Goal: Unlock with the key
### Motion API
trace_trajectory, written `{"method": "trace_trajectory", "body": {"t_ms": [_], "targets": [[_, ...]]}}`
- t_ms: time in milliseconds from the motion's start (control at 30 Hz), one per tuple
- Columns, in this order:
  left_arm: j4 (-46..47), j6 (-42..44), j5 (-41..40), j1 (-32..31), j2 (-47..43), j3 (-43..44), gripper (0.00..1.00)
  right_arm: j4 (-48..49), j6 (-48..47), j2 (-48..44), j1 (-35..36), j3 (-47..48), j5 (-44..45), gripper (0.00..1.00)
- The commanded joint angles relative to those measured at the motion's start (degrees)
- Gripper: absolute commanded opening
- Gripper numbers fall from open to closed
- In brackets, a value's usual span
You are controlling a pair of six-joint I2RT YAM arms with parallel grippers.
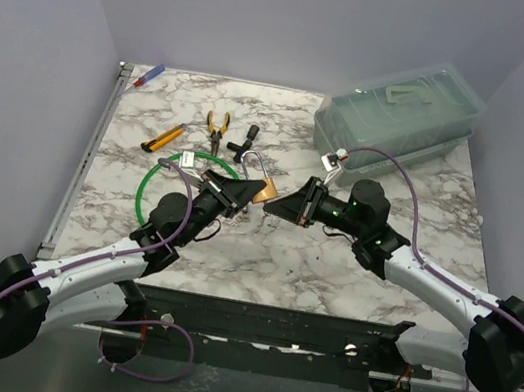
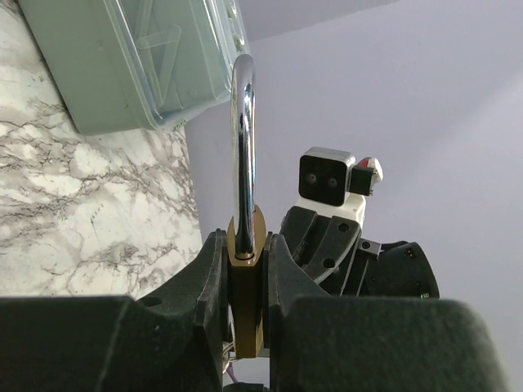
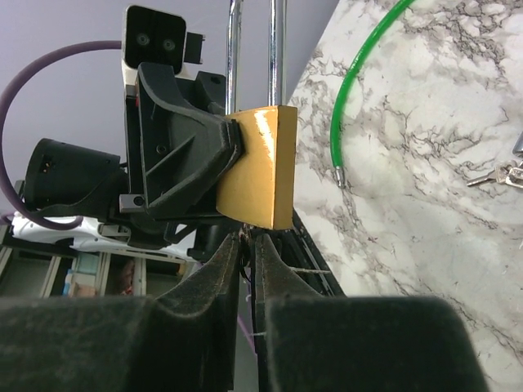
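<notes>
The brass padlock [image 1: 265,191] with a silver shackle is held above the table, clamped by its flat sides in my shut left gripper [image 1: 242,194]. In the left wrist view the padlock [image 2: 247,286] sits edge-on between the fingers, shackle pointing up. My right gripper [image 3: 248,242] is shut, with its tips touching the underside of the padlock [image 3: 257,167]. It pinches a small thin metal piece, the key [image 3: 248,235], which is mostly hidden between the pads. The green cord [image 3: 359,73] lies on the table with its silver tip free.
A clear lidded box [image 1: 398,114] stands at the back right. Yellow-handled pliers [image 1: 216,127], a yellow utility knife [image 1: 162,140], a black tool [image 1: 244,142] and a marker [image 1: 149,77] lie at the back left. Loose silver keys [image 3: 497,174] lie beside the green loop [image 1: 155,182].
</notes>
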Motion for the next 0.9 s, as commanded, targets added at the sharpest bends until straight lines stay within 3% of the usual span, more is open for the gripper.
{"method": "trace_trajectory", "body": {"t_ms": [0,100,867], "targets": [[6.8,-1.3,-1.2,0.3,-0.4,1.6,0.0,-0.9,-0.4,0.7,0.9,2.3,0.3,0.08],[6.9,-1.4,-1.3,0.3,-0.4,1.3,0.0,-3.0,-1.2,1.0,0.9,3.3,1.0,0.0],[7.1,-1.5,-0.5,0.3,0.2,-0.5,0.0,-23.9,-6.1,2.8,1.1,12.5,16.0,0.0]]}}
